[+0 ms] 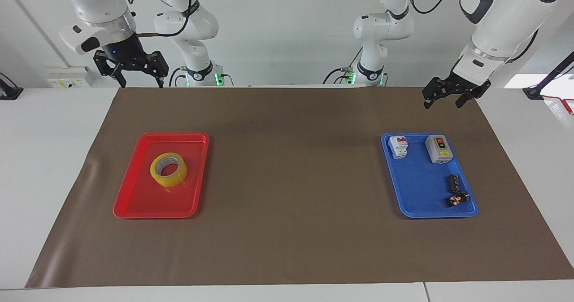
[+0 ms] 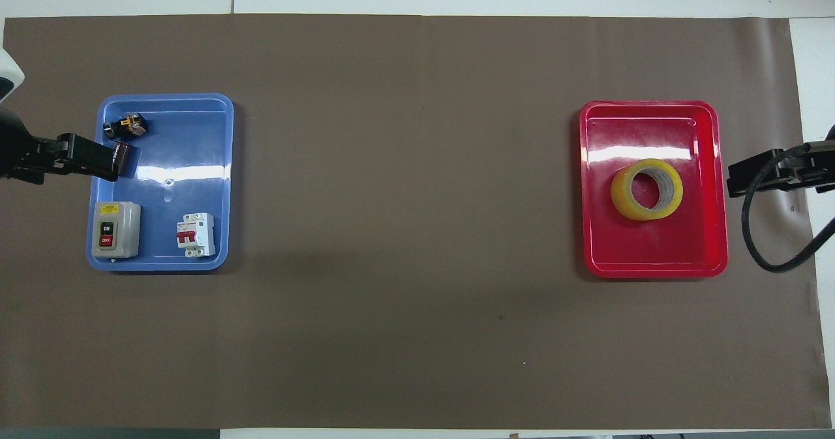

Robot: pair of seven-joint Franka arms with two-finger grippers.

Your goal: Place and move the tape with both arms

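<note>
The yellow tape (image 1: 168, 169) lies flat in the red tray (image 1: 134, 203) toward the right arm's end of the table; it also shows in the overhead view (image 2: 646, 189). My right gripper (image 1: 141, 84) is open and empty, raised over the mat's edge beside the red tray (image 2: 652, 256), and apart from the tape; it also shows in the overhead view (image 2: 740, 179). My left gripper (image 1: 441, 104) is open and empty, raised over the mat by the blue tray (image 1: 417, 190); it also shows in the overhead view (image 2: 104, 165).
The blue tray (image 2: 189, 139) toward the left arm's end holds a grey switch box (image 1: 438, 149), a white circuit breaker (image 1: 398, 146) and two small black parts (image 1: 454, 181). A brown mat (image 1: 291, 181) covers the table between the trays.
</note>
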